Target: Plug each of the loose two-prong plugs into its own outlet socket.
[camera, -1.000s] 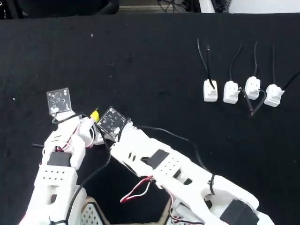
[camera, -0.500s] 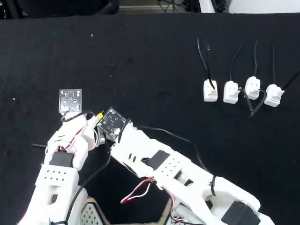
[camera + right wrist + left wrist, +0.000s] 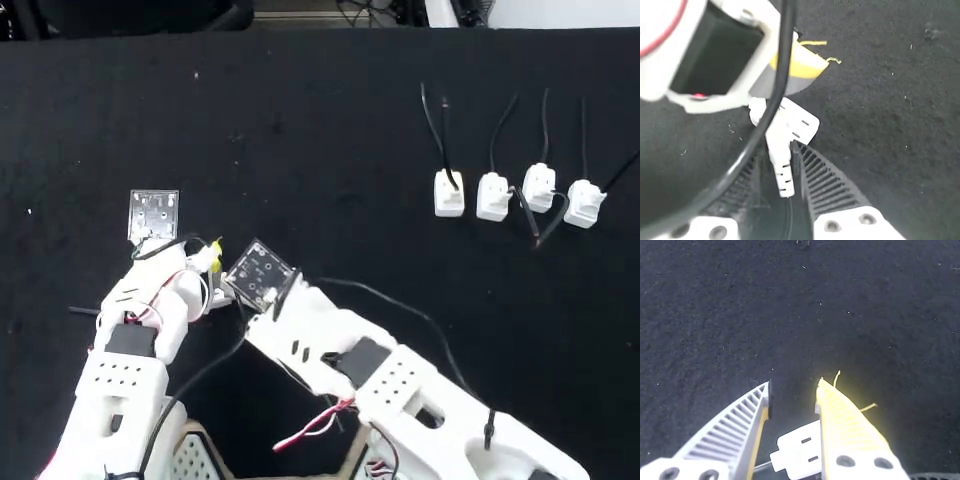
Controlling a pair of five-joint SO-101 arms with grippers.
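We see a flat table [image 3: 300, 130] covered in a matte black surface dotted with pale specks of lint. It fills the high view from edge to edge. On its far right side four white connector blocks [image 3: 449, 193] lie in a short row, side by side and just apart, the outermost one turned slightly askew. A thin black cord [image 3: 432, 125] runs from each block toward the table's far edge. One cord loops [image 3: 545, 225] on the surface near the two outer blocks. Nearer to us, a thin black cable [image 3: 400, 303] curves across the cloth beside an arm.
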